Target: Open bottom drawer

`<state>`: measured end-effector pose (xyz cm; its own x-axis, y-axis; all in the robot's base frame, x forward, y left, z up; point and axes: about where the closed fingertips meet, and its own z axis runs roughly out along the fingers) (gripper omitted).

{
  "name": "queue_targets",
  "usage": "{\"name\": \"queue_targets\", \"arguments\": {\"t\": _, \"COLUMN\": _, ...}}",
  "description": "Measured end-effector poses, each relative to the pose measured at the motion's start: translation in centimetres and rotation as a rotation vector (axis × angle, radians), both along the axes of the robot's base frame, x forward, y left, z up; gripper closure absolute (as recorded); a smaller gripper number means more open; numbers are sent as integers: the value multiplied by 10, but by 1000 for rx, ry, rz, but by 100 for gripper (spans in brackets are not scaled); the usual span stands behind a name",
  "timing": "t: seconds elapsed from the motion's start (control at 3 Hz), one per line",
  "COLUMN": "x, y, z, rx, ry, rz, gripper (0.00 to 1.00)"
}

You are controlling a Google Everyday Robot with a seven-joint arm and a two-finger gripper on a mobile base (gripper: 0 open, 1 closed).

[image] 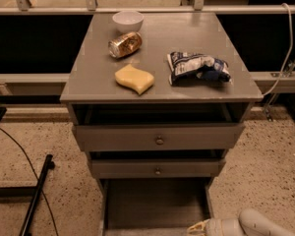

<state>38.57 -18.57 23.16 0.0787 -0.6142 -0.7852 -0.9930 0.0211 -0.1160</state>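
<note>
The bottom drawer [155,208] of the grey cabinet stands pulled out toward the camera. Its bare inner floor shows below the middle drawer [157,169]. Its front panel lies at the lower edge of the view and its knob is out of view. My gripper [195,227] is at the bottom edge, right of centre, by the drawer's front right corner. Only its cream-coloured tip and the white arm [258,224] behind it show.
The top drawer [159,137] is slightly ajar. On the cabinet top [88,82] lie a white bowl [128,19], a tipped can [125,44], a yellow sponge [133,78] and a blue-white chip bag [197,67]. A black stand leg [37,195] lies on the floor at left.
</note>
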Motion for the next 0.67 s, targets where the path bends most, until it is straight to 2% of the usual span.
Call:
{"name": "queue_targets", "arguments": {"t": 0.33, "x": 2, "y": -41, "z": 34, "rx": 36, "ry": -83, "rz": -134, "gripper": 100}}
{"name": "queue_targets", "arguments": {"t": 0.67, "x": 9, "y": -79, "z": 54, "rx": -8, "ry": -87, "rz": -221, "gripper": 82}}
